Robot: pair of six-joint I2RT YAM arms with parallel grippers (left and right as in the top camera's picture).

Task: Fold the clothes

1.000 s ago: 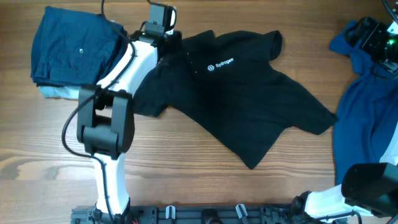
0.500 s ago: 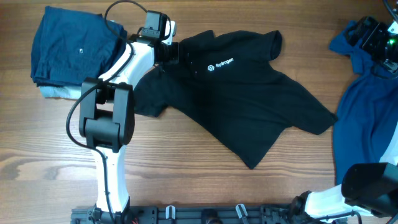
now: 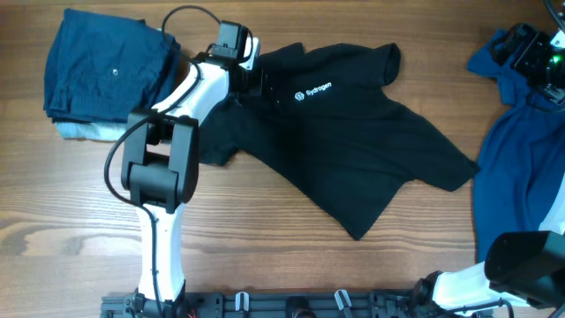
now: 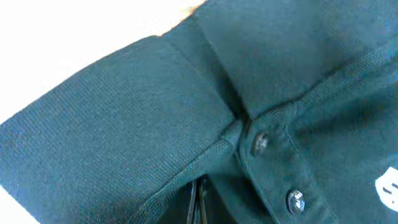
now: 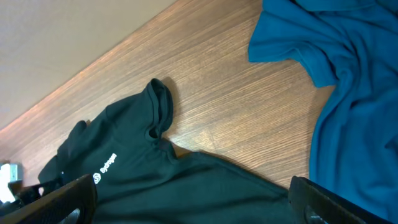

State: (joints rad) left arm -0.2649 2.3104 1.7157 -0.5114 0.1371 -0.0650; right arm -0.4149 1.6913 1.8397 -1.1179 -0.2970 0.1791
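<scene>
The clothes, a black polo shirt (image 3: 353, 132) with white chest lettering (image 3: 313, 91), lie spread and rumpled across the middle of the wooden table. My left gripper (image 3: 256, 79) is down at the shirt's collar. In the left wrist view its thin fingertips (image 4: 199, 202) press together with the collar edge folded over them, next to the placket buttons (image 4: 261, 142). My right gripper (image 3: 530, 53) hangs at the far right over a bright blue shirt. Its jaws stand wide open and empty (image 5: 189, 205), and the black shirt (image 5: 155, 180) lies off to their left.
A folded stack of navy garments (image 3: 106, 71) on a pale one (image 3: 84, 132) sits at the back left, close to my left arm. The bright blue shirt (image 3: 521, 150) sprawls along the right edge. Bare wood (image 3: 265, 247) shows in front of the black shirt.
My left wrist has swung a little to the right and down toward the collar, staying shut. The black shirt and my right arm have not visibly moved.
</scene>
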